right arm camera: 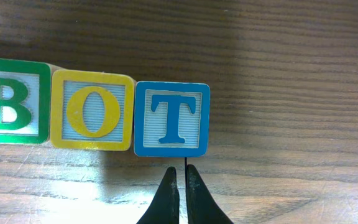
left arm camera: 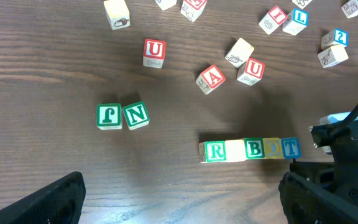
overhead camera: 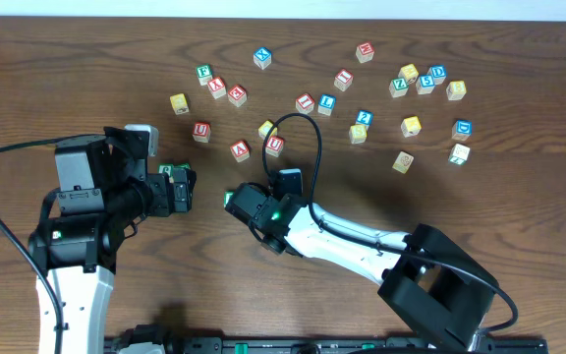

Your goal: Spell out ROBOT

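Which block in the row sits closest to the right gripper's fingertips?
The blue-bordered T cube, at the row's end, just ahead of the shut right gripper. The yellow O cube and green B cube lie farther along the row.

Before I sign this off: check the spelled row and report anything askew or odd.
One thing: in the left wrist view the pale cube between R and B shows no readable letter on its face. Otherwise the row sits straight; O and T read upright.
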Robot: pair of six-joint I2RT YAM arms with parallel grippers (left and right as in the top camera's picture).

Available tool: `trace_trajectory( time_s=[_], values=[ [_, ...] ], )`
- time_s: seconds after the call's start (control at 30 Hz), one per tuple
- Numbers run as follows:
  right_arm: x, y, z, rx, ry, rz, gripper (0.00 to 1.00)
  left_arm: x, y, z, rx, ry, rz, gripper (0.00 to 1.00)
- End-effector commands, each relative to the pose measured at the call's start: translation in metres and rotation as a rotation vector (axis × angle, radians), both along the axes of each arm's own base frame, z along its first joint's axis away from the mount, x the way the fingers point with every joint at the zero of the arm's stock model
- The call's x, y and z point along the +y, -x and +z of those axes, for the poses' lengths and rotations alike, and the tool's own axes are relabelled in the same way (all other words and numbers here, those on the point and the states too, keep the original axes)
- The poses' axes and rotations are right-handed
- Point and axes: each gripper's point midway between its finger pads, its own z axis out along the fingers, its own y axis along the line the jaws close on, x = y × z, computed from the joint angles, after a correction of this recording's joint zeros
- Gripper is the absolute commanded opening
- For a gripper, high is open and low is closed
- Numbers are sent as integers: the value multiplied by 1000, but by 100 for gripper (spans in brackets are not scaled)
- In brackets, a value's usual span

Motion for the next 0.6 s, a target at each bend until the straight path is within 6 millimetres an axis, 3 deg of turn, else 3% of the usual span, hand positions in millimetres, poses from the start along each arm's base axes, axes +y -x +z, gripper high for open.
trace_trajectory(
  time_s=[0.0,0.57],
  values=[
    [-10,-6,-5,-22,38,-31,1,1,0,1,-5,-7,-6,98],
    [-7,-8,-5,-32,26,-31,1,1,0,1,-5,-7,-6,98]
  ],
)
